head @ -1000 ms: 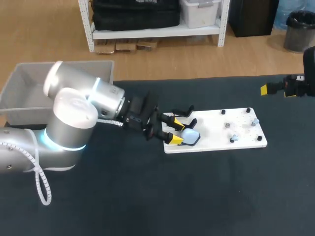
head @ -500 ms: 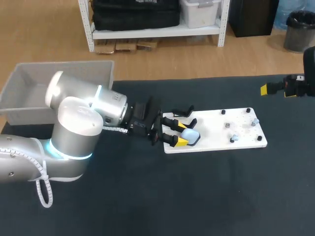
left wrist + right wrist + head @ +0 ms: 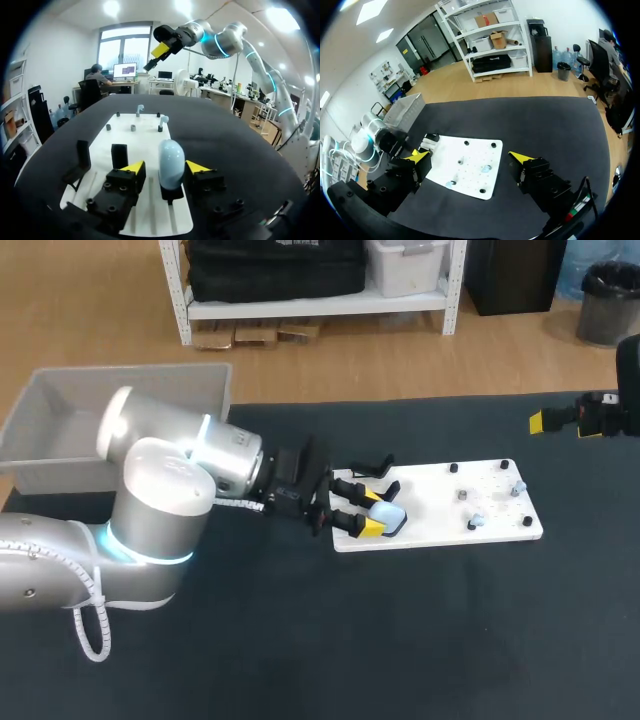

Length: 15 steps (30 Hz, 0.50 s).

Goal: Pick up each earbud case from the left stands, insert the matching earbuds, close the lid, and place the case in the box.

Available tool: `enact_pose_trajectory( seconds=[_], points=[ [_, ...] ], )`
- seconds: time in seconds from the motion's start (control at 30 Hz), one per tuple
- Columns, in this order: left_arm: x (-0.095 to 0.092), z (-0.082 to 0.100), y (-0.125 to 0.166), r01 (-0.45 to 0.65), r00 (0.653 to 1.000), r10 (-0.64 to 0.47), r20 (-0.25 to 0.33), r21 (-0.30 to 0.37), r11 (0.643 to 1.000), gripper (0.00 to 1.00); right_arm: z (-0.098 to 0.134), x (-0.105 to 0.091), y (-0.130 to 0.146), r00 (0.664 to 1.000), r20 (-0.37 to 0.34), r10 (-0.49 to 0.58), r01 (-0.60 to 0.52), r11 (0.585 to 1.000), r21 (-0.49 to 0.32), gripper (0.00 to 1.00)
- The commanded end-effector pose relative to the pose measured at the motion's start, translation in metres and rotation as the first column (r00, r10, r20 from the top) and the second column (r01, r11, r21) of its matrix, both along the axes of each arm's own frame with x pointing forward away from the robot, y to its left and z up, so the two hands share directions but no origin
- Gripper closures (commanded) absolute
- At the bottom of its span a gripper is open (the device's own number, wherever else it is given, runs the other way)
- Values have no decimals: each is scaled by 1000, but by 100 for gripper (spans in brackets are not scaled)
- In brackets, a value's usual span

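Note:
A light blue earbud case [image 3: 390, 515] stands upright on its black stand at the near left end of the white board [image 3: 450, 502]. My left gripper [image 3: 371, 513] is low over the board, open, one yellow tip on each side of the case. In the left wrist view the case [image 3: 170, 156] sits between the fingers of the left gripper [image 3: 164, 167], close to one tip and clear of the other. Two small pale earbuds [image 3: 517, 486] [image 3: 477, 522] stand on pegs at the board's right end. My right gripper [image 3: 560, 421] hangs open, high over the table's far right.
A grey box [image 3: 60, 425] sits at the table's far left corner, behind my left arm. An empty black stand [image 3: 372, 466] rises at the board's far left corner. Small black pegs [image 3: 133, 127] dot the board ahead of the left gripper.
My left gripper has slid a little to the right so its tips flank the case, and its fingers have narrowed. The right arm has kept still.

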<state>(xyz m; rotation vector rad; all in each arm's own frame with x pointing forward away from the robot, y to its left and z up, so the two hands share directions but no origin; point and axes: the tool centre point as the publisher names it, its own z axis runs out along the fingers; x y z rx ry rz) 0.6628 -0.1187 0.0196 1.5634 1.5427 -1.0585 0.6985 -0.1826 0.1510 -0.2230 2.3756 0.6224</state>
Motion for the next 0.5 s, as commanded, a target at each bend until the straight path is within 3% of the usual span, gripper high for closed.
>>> enact_pose_trajectory(
  seconds=[0.03, 0.5],
  points=[
    [0, -1, -1, 6, 1000, -6, 1, -2, 1000, 51, -1, 0, -1, 1000, 1, 5, -5, 1000, 4, 0],
    [-1, -2, -1, 4, 1000, -4, -12, -3, 1000, 55, -1, 0, -1, 1000, 1, 5, -5, 1000, 4, 0]
  ],
)
